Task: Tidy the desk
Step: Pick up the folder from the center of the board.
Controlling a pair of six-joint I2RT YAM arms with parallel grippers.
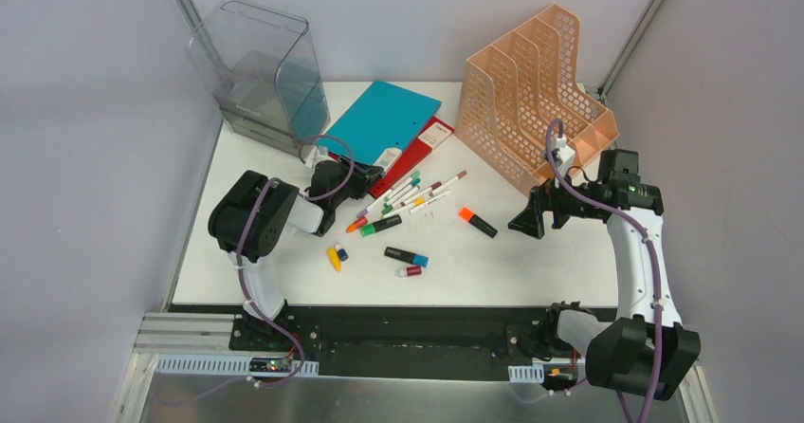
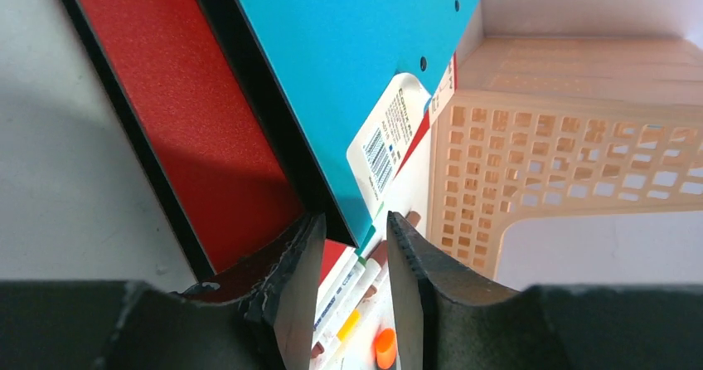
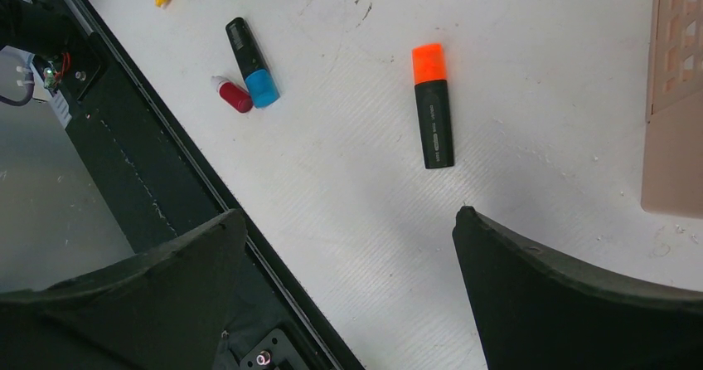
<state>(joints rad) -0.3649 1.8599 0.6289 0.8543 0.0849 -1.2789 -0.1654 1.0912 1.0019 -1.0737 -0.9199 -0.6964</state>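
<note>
The white desk [image 1: 531, 271] holds a blue binder [image 1: 379, 119] lying on a red binder [image 1: 431, 138], with loose markers [image 1: 417, 193] in front of them. My left gripper [image 1: 365, 184] is at the binders' near corner. In the left wrist view the gripper [image 2: 352, 221] is slightly open. The blue binder's [image 2: 348, 55] corner sits between the tips, against the left finger, above the red binder [image 2: 199, 138]. My right gripper [image 1: 531, 222] is wide open and empty above the desk [image 3: 530, 55], next to an orange-capped highlighter [image 3: 433, 104].
A peach file rack [image 1: 531, 91] stands back right and a clear container [image 1: 261, 72] back left. A blue-capped highlighter [image 1: 406, 256], a red cap [image 1: 409, 271], a yellow marker [image 1: 334, 258] and a green highlighter [image 1: 381, 225] lie mid-desk. The black rail [image 3: 166, 171] runs along the near edge.
</note>
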